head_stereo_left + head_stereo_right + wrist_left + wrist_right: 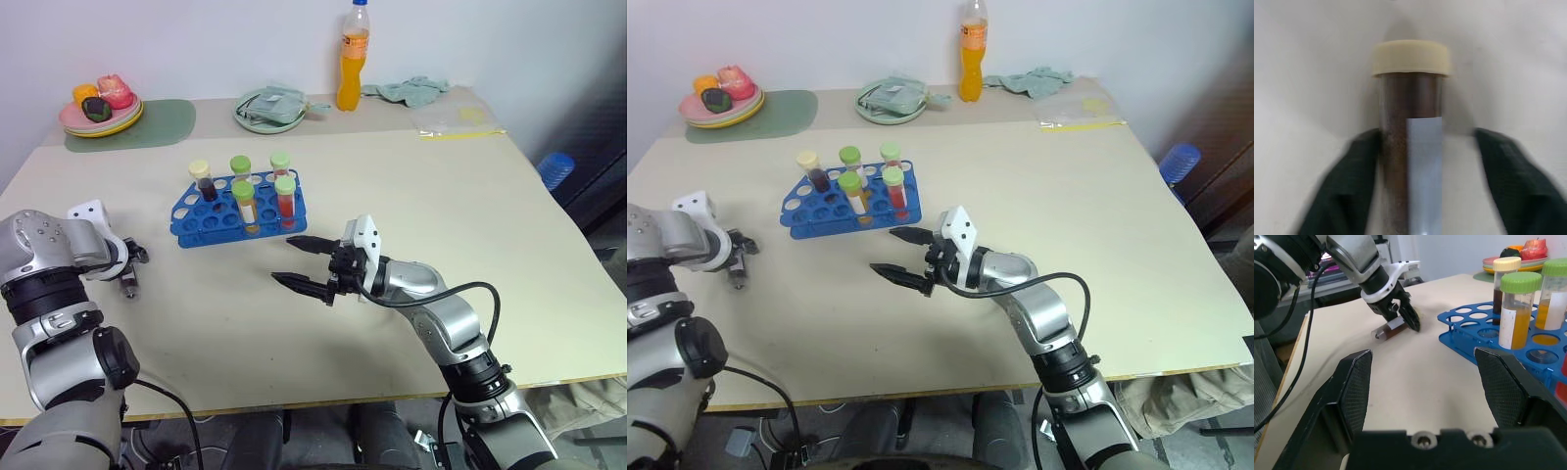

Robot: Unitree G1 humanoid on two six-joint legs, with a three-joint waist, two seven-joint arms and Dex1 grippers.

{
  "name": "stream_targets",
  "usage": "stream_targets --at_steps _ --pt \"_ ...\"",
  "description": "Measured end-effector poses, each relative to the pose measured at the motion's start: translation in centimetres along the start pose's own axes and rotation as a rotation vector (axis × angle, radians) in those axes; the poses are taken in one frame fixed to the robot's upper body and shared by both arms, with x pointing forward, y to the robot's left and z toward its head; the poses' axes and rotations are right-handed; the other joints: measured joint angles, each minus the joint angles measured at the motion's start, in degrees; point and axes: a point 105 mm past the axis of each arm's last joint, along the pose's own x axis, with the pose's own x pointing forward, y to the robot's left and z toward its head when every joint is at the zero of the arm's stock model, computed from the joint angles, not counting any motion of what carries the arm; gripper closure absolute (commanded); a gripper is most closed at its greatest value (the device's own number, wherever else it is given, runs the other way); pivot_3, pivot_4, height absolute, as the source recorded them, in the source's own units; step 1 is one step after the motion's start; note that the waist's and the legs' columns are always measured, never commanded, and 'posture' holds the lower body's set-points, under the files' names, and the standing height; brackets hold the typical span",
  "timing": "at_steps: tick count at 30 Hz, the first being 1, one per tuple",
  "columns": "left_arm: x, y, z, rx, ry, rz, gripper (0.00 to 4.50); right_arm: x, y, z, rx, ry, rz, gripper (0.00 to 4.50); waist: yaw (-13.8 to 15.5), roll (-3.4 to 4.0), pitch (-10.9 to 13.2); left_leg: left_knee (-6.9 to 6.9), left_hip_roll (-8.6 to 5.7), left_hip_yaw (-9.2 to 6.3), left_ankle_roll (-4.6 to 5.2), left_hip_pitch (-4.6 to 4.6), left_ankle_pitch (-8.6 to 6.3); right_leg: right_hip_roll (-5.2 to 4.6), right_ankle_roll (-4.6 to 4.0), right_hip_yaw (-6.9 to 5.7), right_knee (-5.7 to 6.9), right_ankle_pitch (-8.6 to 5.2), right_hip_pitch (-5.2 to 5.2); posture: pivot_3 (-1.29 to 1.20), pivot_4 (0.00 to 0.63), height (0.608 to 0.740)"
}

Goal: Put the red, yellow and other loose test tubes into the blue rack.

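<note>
I have the left pincer [1405, 316] down over the loose brown test tube [1410, 147], which lies on its side on the table [411, 196] near the left edge, well apart from the blue rack [238, 211] standing toward the middle with five capped tubes upright in it. In the left wrist view the two fingers [1352, 181] straddle the tube body below its cream cap [1411, 57]; one seems to touch the wall, the other stands off with a gap, so I read the pincer as partly closed around the tube but not yet gripping it. The tube looks light, rigid and smooth, and being round it will likely roll or squirt sideways if I pinch off centre. I judge the best hold is across the middle of the barrel, over the grey label [1424, 171], where the surface should be less slick, keeping clear of the cap so it can go bottom-first into a free hole. The right pincer [306, 262] hovers released and empty, just beside the rack's near corner.
</note>
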Motion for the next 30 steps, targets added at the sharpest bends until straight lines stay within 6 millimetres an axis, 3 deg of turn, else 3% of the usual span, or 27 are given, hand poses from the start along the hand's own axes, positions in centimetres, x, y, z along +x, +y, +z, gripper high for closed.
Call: stream_targets --at_steps 2,9,11,13,16,23,27,30 --pt "0.0 0.2 0.0 -0.019 0.001 0.009 3.71 0.0 0.0 0.0 0.001 -0.002 0.0 0.84 0.03 0.0 0.0 0.0 0.0 0.0 0.0 0.0 0.0 -0.01 0.0 0.0 0.0 0.0 0.0 0.0 0.15 0.74" --pt "-0.9 -0.6 0.0 -0.158 -0.142 -0.007 3.72 0.1 0.0 0.0 0.001 -0.003 -0.003 0.84 0.03 -0.09 0.01 0.01 0.0 0.01 -0.12 -0.03 0.07 -0.01 0.0 0.0 -0.01 0.0 -0.01 0.0 0.15 0.74" --pt "-2.4 0.9 1.9 -0.093 -0.43 0.039 3.72 -0.1 -0.2 0.1 -0.006 -0.003 -0.013 0.84 -0.73 -0.11 0.02 -0.07 0.1 0.25 -0.42 -0.03 0.14 0.03 -0.02 0.16 0.02 0.01 -0.16 0.0 0.15 0.74" --pt "-5.0 1.2 3.5 0.041 -0.697 0.067 3.72 -0.6 -0.7 0.1 -0.014 0.005 -0.038 0.84 -0.96 -0.09 0.02 -0.15 0.1 0.24 -0.43 -0.05 0.13 0.04 -0.04 0.18 -0.06 0.0 -0.19 0.0 0.15 0.74" --pt "-8.5 -1.6 3.6 0.164 -0.991 -0.023 3.72 -0.7 -0.9 0.2 -0.016 0.002 -0.047 0.84 -0.06 -0.06 -0.01 -0.11 0.09 0.27 -0.3 -0.03 0.05 0.01 -0.03 0.19 -0.15 0.0 -0.09 0.0 0.15 0.74" --pt "-10.7 -9.3 -0.1 0.291 -1.298 -0.33 3.72 -0.4 -0.5 0.0 0.006 0.004 -0.024 0.84 0.53 -0.07 -0.01 -0.01 0.04 0.35 0.0 -0.04 -0.12 -0.01 -0.03 0.1 -0.21 0.01 0.04 0.0 0.15 0.74" --pt "-9.7 -11.8 -1.2 0.359 -1.383 -0.347 3.72 -0.3 -0.3 0.1 0.008 0.001 -0.016 0.84 0.05 -0.05 -0.02 -0.02 0.06 0.41 0.01 -0.02 -0.11 0.03 -0.03 0.11 -0.18 0.01 0.0 0.0 0.15 0.74" --pt "-8.1 -12.6 -1.7 0.374 -1.41 -0.318 3.72 -0.2 -0.3 0.1 0.008 0.001 -0.015 0.84 0.14 -0.05 -0.02 -0.01 0.05 0.4 0.01 -0.02 -0.11 0.04 -0.03 0.11 -0.17 0.01 0.01 0.0 0.15 0.74"
